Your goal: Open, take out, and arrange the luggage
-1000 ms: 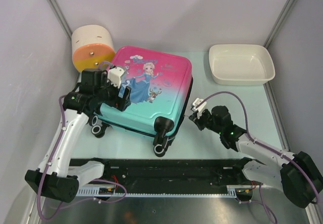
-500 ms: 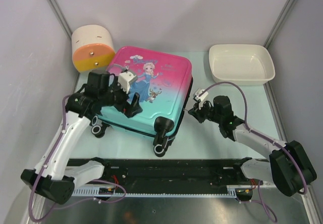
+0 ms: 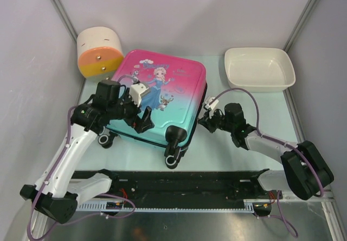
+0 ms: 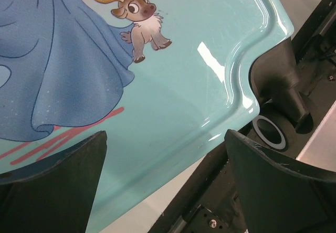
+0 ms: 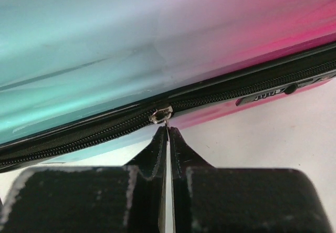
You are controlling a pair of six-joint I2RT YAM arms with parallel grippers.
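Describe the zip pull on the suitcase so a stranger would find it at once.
Find the luggage, the pink-to-teal case lying flat mid-table. Along its right side, toward the white basin, runs a black zip. The zip pull is the small silver tab on it, pinched by the shut right gripper: the only silver bit on that dark band.

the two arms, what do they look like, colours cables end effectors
Both the left arm and right arm have white shells between black joints, each with a purple cable looping alongside. The left end effector has broad matt black fingers; the right end effector has black fingers tapering to thin tips.
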